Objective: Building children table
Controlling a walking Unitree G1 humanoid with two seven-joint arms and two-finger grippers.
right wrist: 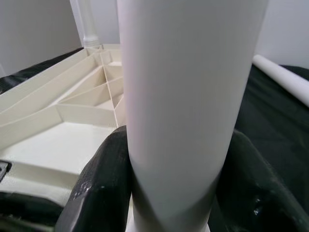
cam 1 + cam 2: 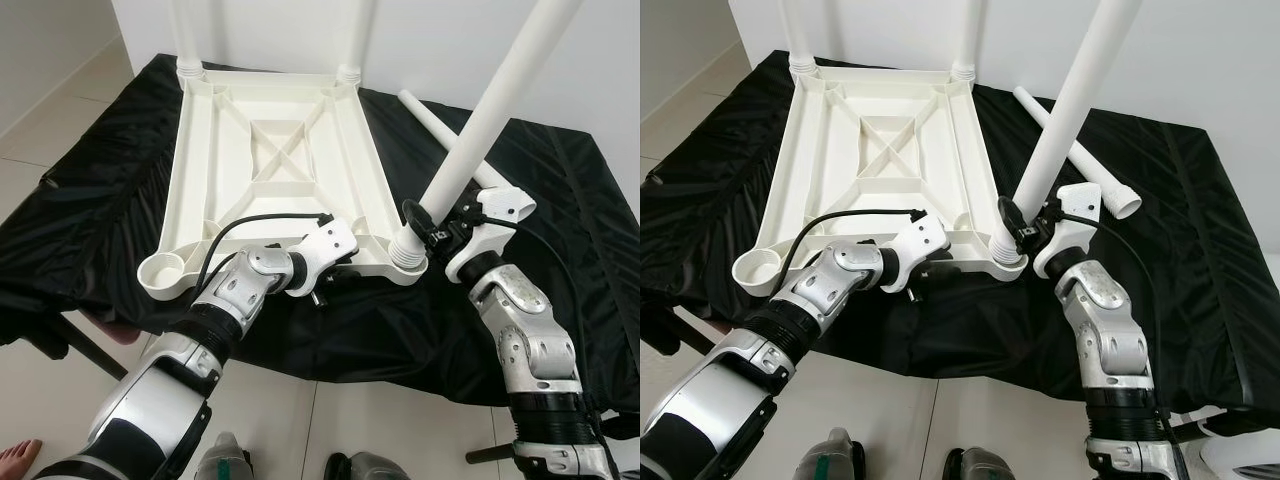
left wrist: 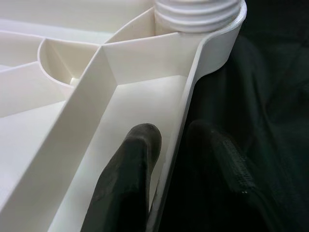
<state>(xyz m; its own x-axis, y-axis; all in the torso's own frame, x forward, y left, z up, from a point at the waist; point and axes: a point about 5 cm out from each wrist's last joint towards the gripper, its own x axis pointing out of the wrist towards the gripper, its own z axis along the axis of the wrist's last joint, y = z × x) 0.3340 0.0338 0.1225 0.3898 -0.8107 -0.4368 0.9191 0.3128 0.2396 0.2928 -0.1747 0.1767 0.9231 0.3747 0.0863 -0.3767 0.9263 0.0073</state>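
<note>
Leg (image 2: 470, 150), clamped between the right gripper (image 2: 432, 232) fingers, leans over its corner socket just below; crooked, its thread could jam. Left gripper (image 3: 169, 159) pinches the tabletop (image 2: 280, 150) rim, which may slip.

Near-left socket (image 2: 165, 270): open, nothing above it.
Tabletop (image 2: 275, 150) ribs: shallow pockets, open from above.
Near rim: pinched by left end effector (image 3: 169, 159).
Near-right corner: blocked by leg (image 2: 480, 130) and right end effector (image 2: 425, 232).
Black cloth (image 2: 560, 200), right side: bare beyond the loose leg (image 2: 440, 130).
</note>
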